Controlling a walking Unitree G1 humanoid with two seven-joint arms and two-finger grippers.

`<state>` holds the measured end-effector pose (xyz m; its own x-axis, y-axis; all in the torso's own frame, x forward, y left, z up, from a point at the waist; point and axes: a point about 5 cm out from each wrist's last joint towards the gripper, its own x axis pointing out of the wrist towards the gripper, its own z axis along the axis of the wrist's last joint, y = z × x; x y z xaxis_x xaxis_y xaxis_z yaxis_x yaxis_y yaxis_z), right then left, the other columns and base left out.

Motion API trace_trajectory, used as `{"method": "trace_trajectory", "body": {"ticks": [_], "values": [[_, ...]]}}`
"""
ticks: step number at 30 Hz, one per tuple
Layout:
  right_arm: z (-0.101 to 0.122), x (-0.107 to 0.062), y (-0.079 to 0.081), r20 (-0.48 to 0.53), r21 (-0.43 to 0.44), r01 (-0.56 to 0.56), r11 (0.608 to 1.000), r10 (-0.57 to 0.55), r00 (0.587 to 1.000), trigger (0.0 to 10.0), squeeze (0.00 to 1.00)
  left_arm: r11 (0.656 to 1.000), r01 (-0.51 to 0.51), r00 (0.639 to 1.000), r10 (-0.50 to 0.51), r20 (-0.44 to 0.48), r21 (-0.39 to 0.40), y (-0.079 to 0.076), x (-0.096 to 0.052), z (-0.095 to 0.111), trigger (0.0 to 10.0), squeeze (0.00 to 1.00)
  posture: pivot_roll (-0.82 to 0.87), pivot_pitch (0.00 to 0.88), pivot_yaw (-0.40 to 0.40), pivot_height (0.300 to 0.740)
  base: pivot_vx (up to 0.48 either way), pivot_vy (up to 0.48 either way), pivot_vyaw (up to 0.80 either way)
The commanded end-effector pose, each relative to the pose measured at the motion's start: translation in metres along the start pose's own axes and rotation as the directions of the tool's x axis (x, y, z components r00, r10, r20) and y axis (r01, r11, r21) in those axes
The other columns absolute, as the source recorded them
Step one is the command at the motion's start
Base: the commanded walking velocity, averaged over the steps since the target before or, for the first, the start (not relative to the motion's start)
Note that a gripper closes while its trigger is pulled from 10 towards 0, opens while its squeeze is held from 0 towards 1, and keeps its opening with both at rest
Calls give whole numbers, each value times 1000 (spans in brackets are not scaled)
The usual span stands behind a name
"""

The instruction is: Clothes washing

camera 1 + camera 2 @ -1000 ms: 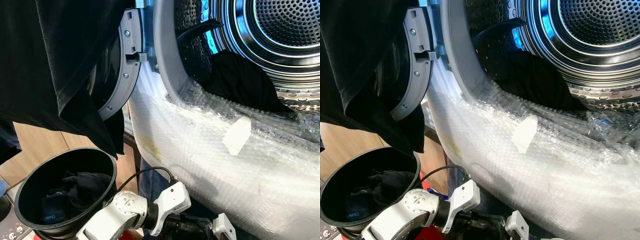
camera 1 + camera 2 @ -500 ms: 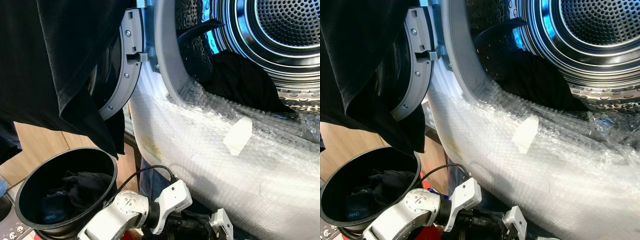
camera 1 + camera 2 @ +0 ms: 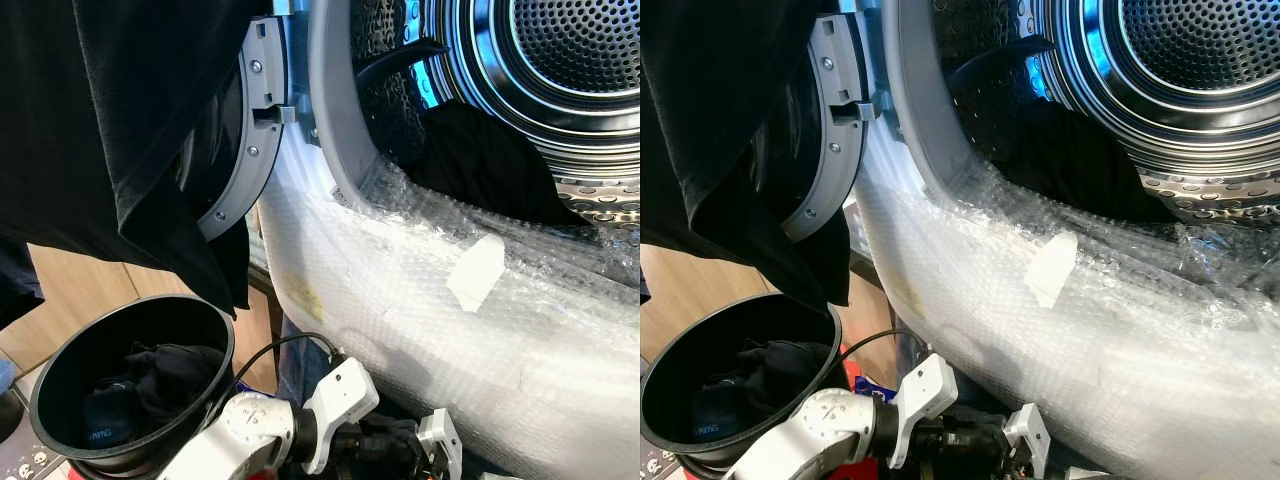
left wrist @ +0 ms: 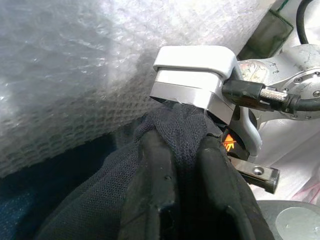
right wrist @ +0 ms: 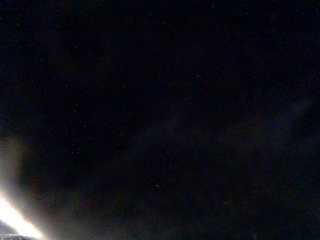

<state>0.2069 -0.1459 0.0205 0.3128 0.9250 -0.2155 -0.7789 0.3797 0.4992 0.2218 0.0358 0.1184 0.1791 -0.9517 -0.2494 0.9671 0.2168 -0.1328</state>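
Observation:
The washing machine's steel drum [image 3: 580, 60] stands open, with a dark garment [image 3: 480, 165] lying inside at its mouth. Low down in front of the machine, my left gripper [image 4: 182, 150] is shut on a bunch of dark knit cloth [image 4: 175, 125], which is pinched between its two black fingers [image 4: 150, 200]. From the head, that gripper [image 3: 385, 445] sits just below the bubble-wrapped front. My right arm's silver wrist block [image 3: 438, 445] is close against the same cloth [image 3: 395, 440]; its fingers are hidden. The right wrist view is almost wholly dark.
Bubble wrap [image 3: 450, 320] with a tape patch [image 3: 475, 270] covers the machine's front lip. The grey door [image 3: 245, 150] swings open to the left, and a large black garment [image 3: 110, 130] hangs over it. A black bucket [image 3: 60, 360] holding dark clothes [image 3: 165, 375] stands at lower left on a wooden floor.
My left arm's elbow has sunk a little in the picture. The right wrist block has come up slightly toward the left gripper. The machine and bucket are as before.

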Motion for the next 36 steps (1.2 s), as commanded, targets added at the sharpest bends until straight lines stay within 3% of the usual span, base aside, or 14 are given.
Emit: {"method": "trace_trajectory", "body": {"ticks": [1,4,5,6,10,13,20,21,25,27,29,30,35,36], "values": [[9,6,2,43,-36,-37,999,38,998,0,0,1000,6,1000,-6,-5,2,-8,-1,1,10000,0,146,0,3,740,0,0,0],[7,7,5,47,-37,-46,998,48,998,0,0,999,-33,999,33,-15,-22,-11,-5,-3,10000,0,143,0,10,740,0,0,0],[5,6,6,48,-36,-48,998,49,998,0,0,997,-75,997,75,-19,-35,-12,-7,-5,10000,271,143,0,11,740,0,0,0],[4,6,6,49,-35,-48,998,49,998,0,0,993,-110,994,109,-23,-41,-11,-9,-6,10000,1000,143,0,11,740,0,0,0],[2,6,7,49,-30,-49,998,50,998,0,0,980,-192,981,190,-34,-60,-10,-14,-7,10000,1000,148,0,13,740,0,0,0],[0,6,8,47,-26,-50,998,51,998,0,0,952,-305,950,302,-82,-16,-7,-26,-10,10000,1000,152,0,15,740,0,0,0],[0,8,6,49,-27,-52,998,53,997,0,0,802,-577,803,592,-75,152,12,-48,-1,10000,1000,170,0,15,740,0,0,0],[0,8,6,49,-27,-52,998,53,997,0,0,802,-577,803,592,-75,152,12,-48,-1,10000,1000,170,0,15,740,0,0,0],[-2,8,8,45,-33,-71,997,72,996,0,0,648,-747,652,758,-28,152,27,-70,0,10000,1000,184,0,10,740,0,0,0],[-3,8,9,40,-36,-77,996,78,996,0,0,606,-773,613,789,-22,190,29,-77,0,10000,1000,184,0,10,740,0,0,0],[-4,8,10,36,-39,-84,996,85,996,0,0,511,-836,517,856,-27,198,34,-92,-4,10000,1000,184,0,10,740,0,0,0],[-4,8,10,36,-39,-84,996,85,996,0,0,511,-836,517,856,-27,198,34,-92,-4,10000,1000,184,0,10,740,0,0,0],[-7,5,14,19,-56,-125,991,126,992,0,0,237,-954,234,971,-37,182,44,-126,-23,10000,1000,189,0,9,740,0,0,0],[-7,3,18,10,-63,-152,986,153,988,0,0,142,-975,139,990,-29,172,48,-138,-28,10000,1000,189,0,9,740,0,0,0]]}}
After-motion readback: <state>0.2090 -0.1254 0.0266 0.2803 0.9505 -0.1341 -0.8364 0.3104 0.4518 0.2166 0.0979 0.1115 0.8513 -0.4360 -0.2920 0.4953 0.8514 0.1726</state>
